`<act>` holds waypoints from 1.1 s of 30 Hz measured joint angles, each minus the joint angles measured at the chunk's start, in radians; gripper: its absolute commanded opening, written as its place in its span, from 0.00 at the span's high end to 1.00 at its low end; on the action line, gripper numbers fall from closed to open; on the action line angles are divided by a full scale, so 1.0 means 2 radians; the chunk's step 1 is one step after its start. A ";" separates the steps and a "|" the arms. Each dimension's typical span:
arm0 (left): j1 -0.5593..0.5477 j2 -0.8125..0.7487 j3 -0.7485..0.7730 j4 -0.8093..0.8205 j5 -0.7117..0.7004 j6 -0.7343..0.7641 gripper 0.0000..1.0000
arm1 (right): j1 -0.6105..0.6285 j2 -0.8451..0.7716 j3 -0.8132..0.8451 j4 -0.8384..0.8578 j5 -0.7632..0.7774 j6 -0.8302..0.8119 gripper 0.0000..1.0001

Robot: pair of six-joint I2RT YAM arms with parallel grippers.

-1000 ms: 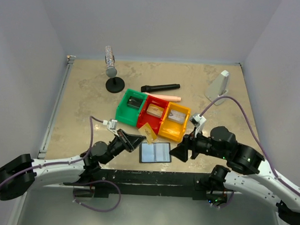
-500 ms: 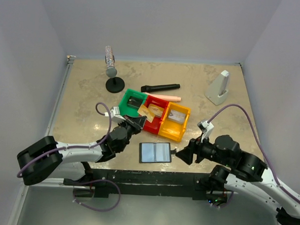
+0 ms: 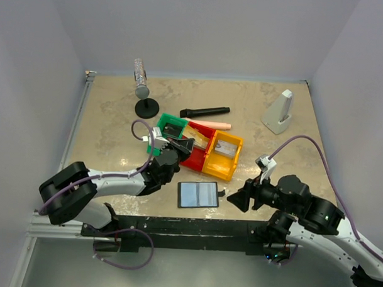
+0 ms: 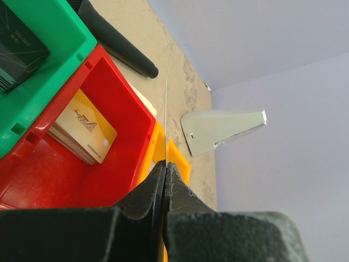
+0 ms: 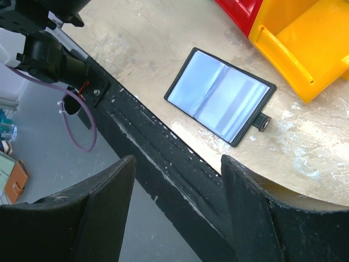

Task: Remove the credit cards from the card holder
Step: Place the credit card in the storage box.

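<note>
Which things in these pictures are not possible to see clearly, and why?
Left wrist view: the card clamped in the left gripper shows only its thin edge, so its face is unreadable.
Left wrist view: the yellow bin is mostly hidden behind that gripper.
Right wrist view: glare on the open card holder hides whether cards remain inside.

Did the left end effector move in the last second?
Yes: left end effector, gripping a card, went from the card holder toward the red bin.
</note>
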 measured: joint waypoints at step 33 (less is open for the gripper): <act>0.021 0.159 0.100 -0.077 -0.001 -0.120 1.00 | -0.001 -0.042 0.000 -0.030 0.022 0.000 0.32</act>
